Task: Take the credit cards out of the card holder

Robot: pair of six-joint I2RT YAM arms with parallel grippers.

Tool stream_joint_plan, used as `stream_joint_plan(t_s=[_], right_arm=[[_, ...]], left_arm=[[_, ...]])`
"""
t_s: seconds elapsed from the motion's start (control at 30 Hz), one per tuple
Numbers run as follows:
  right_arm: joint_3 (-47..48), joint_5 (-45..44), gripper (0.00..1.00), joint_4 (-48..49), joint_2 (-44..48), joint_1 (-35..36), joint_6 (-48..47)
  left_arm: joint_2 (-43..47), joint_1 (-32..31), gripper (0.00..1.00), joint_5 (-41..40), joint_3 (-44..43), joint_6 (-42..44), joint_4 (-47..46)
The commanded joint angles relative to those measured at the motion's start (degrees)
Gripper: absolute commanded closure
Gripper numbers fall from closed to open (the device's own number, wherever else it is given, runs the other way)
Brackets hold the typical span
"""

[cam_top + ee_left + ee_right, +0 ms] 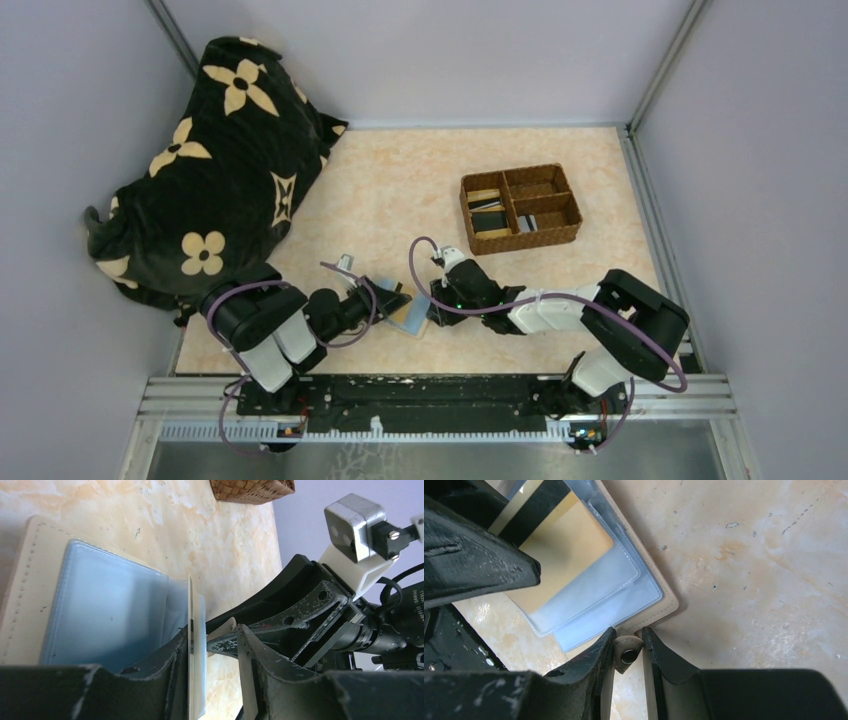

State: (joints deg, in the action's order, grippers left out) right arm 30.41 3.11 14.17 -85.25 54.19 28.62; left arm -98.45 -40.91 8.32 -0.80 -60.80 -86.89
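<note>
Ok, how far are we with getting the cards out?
Done: holder lies open; what look like cards sit in the tray. In hand: right gripper has its jaws part open around the snap tab; left gripper straddles a gold card partly out of its sleeve. Still to do: pull it free; whether more cards remain, I cannot tell.

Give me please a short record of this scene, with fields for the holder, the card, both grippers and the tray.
card holder: lies open, blue-grey sleeves up
credit card: tan-gold, dark stripe, partly in a sleeve
right gripper: part open around the holder's snap tab
left gripper: jaws apart, a card's edge between them
woven tray: farther back, apart from both grippers
</note>
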Motion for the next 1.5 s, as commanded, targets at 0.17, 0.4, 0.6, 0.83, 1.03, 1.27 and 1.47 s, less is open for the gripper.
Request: stream_joint_plan(t_s=[0.17, 0.4, 0.6, 0.83, 1.03, 1.27, 1.47], right_arm=[[-1.4, -0.7, 0.74, -6.0, -1.3, -0.2, -0.6], [-2.1, -1.7, 0.74, -7.3, 0.2, -0.5, -0.6], [-3.6, -2.1, 0.76, -9.7, 1.9, -3.3, -0.5], [-4.3, -1.5, 0.77, -10.1, 3.4, -5.2, -1.4], [-4.0, -1.1, 0.78, -9.7, 2.8, -5.2, -1.6], [-4.4, -1.3, 0.78, -9.9, 3.4, -5.2, -1.5], [-4.5, -2.3, 0.78, -11.6, 5.7, -5.9, -2.3]], left_arm=[[1.0, 2.0, 0.58, 1.7, 13.0, 1.3, -15.6], [0.6, 3.4, 0.58, 2.4, 12.9, 0.9, -15.7], [0.1, 4.2, 0.58, 3.3, 12.6, 0.8, -15.7], [-0.7, 4.3, 0.65, 3.6, 12.4, 0.5, -15.7], [-2.3, 4.3, 0.90, 5.1, 11.2, 0.0, -15.7], [-3.3, 4.3, 1.00, 5.4, 11.3, -0.6, -15.7], [1.9, 4.3, 1.00, 4.2, 12.0, 0.1, -13.7]])
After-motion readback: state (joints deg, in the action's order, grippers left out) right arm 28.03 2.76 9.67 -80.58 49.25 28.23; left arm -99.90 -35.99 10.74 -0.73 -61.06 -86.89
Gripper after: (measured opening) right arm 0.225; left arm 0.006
